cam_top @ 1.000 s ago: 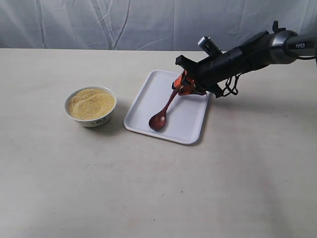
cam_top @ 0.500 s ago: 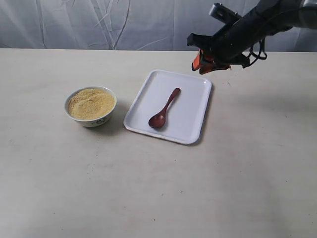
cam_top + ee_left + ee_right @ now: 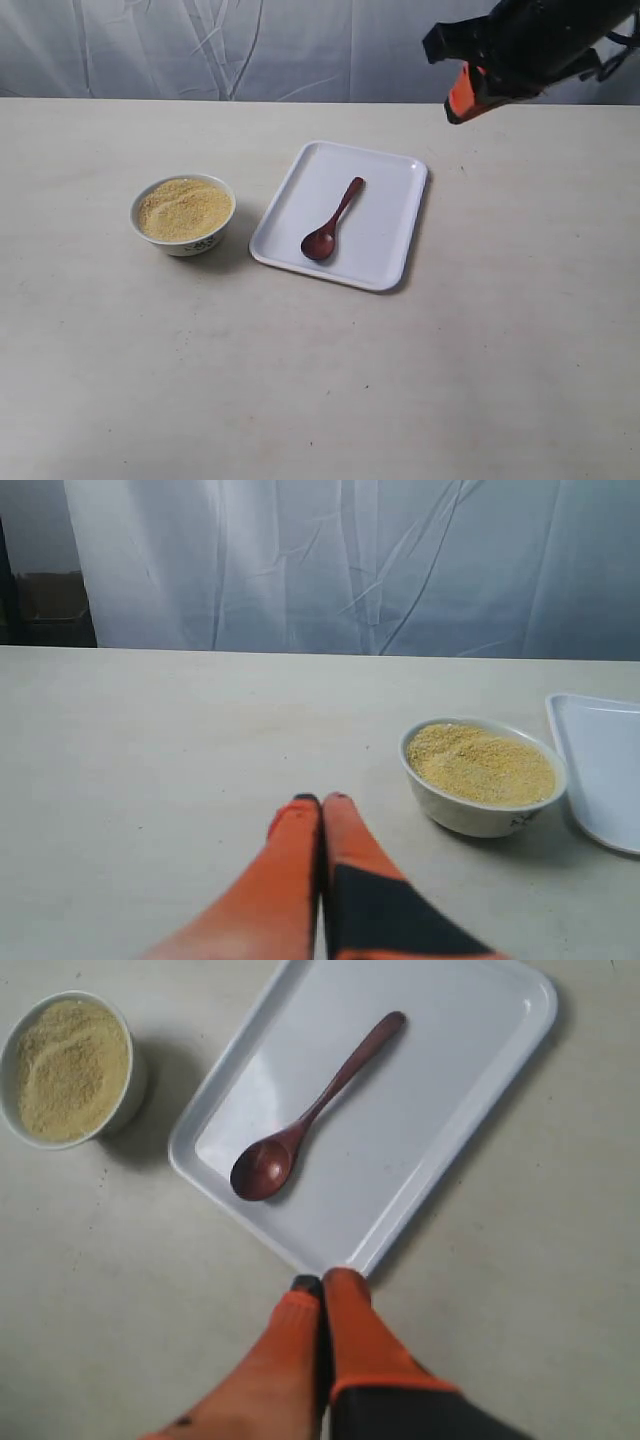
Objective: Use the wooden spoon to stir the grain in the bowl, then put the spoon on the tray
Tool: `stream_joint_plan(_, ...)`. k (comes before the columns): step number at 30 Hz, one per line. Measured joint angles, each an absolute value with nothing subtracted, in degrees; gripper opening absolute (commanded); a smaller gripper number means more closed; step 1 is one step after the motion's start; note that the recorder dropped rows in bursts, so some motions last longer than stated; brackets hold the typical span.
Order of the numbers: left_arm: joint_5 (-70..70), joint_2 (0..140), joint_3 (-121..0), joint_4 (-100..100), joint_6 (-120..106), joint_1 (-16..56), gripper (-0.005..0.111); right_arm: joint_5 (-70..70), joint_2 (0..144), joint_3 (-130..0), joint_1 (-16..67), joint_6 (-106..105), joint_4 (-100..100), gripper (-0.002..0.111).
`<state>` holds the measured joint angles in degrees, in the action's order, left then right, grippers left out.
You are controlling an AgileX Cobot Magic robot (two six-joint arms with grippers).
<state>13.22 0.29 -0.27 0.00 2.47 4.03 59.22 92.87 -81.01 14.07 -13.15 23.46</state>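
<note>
The spoon (image 3: 331, 221) lies on the tray (image 3: 382, 240), right of the bowl (image 3: 192, 243) of grain (image 3: 183, 207); the left fingers (image 3: 293, 865) and right fingers (image 3: 352, 1332) are each pressed together, empty.

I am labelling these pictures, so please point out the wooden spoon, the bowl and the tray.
wooden spoon (image 3: 338, 215), exterior view, middle of its handle.
bowl (image 3: 193, 244), exterior view, patterned outer wall.
tray (image 3: 383, 225), exterior view, bare floor beside the spoon.
</note>
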Motion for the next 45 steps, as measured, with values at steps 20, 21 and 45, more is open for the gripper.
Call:
stream_joint_plan(20, 13.22, 0.29, -0.27, 0.0, 2.47, 4.03, 0.0, 32.39, 36.74, -33.1, 14.07, -14.93, 15.59, 0.0)
stream_joint_plan(21, 13.22, 0.29, -0.27, 0.0, 2.47, 4.03, 0.0, 31.96, 34.1, -31.76, 14.07, -14.93, 14.93, 0.0)
stream_joint_plan(45, 13.22, 0.29, -0.27, 0.0, 2.47, 4.03, 0.0, 34.38, 2.12, -27.89, 6.08, -14.93, 13.58, 0.0)
